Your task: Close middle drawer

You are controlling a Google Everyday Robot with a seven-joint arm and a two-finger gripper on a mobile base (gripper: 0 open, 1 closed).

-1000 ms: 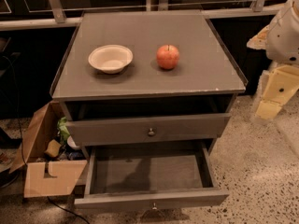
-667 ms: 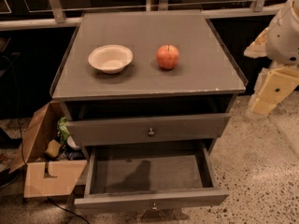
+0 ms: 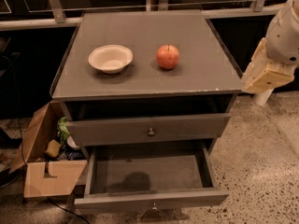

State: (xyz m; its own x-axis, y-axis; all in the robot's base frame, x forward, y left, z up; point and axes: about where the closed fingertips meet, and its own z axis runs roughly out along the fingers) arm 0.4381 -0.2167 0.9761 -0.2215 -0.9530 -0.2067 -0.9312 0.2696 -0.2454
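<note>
The grey wooden cabinet [image 3: 140, 85] has its middle drawer [image 3: 149, 174] pulled far out and empty; its flat front [image 3: 117, 200] with a small brass knob [image 3: 154, 206] is at the bottom of the view. The top drawer [image 3: 117, 129], with its own knob [image 3: 151, 132], is out a little. The lowest drawer is hidden. My gripper [image 3: 262, 84], cream-coloured on the arm [image 3: 285, 31], hangs in the air to the right of the cabinet's top right corner. It is apart from the cabinet and well above the middle drawer.
A white bowl [image 3: 110, 58] and a red apple [image 3: 167, 56] sit on the cabinet top. Cardboard boxes [image 3: 46, 176] with odds and ends lie on the floor at the left. Speckled floor [image 3: 261, 171] lies to the right. A dark wall and rail are behind.
My gripper has partly closed beside the cabinet's right edge. The drawers, bowl and apple have not moved.
</note>
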